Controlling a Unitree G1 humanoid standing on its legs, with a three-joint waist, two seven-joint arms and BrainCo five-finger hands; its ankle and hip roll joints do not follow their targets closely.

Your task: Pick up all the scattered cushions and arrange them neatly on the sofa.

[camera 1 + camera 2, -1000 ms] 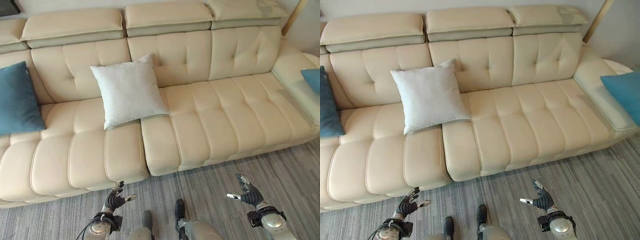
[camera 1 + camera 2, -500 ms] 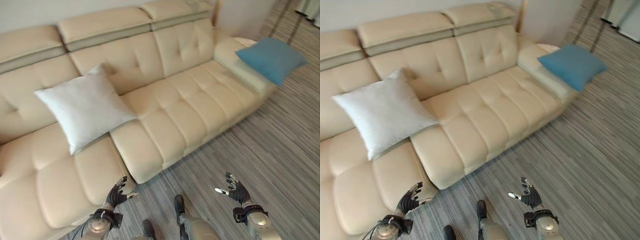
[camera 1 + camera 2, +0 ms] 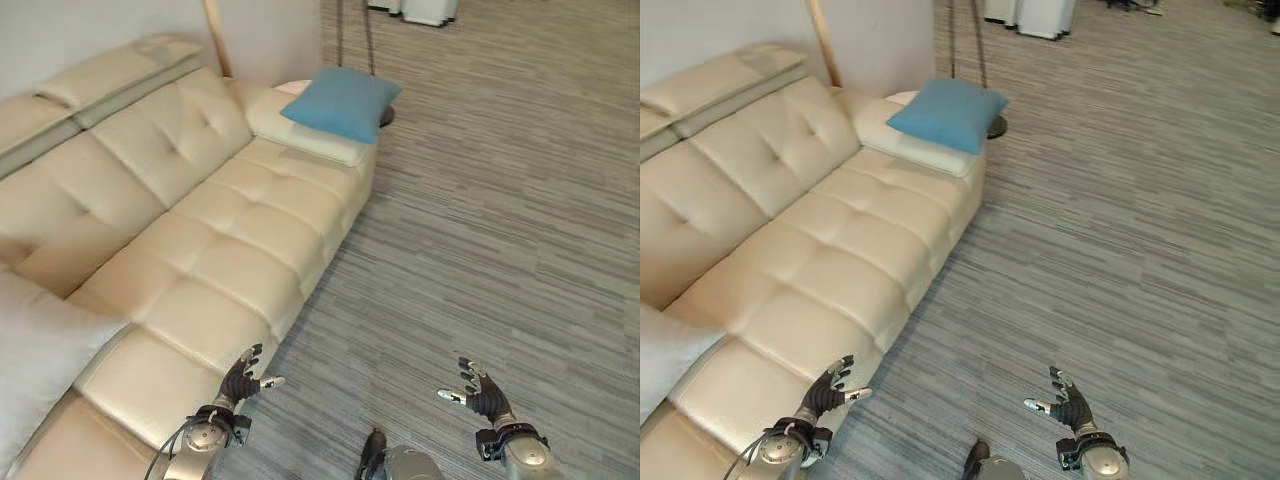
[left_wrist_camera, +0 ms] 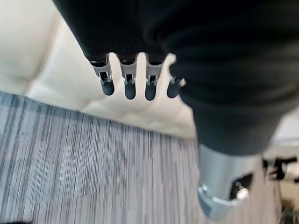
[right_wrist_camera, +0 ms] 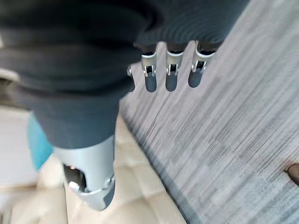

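The blue cushion lies on the far arm of the sofa. A white cushion leans at the near end. Cushions look soft and light, so grabbing an edge or corner should work. The left hand and right hand hang with fingers spread, holding nothing, over the striped grey floor.

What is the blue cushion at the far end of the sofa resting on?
The blue cushion lies on the cream sofa's end armrest, one corner overhanging toward the floor. The armrest surface beneath it is covered, so anything underneath cannot be seen.
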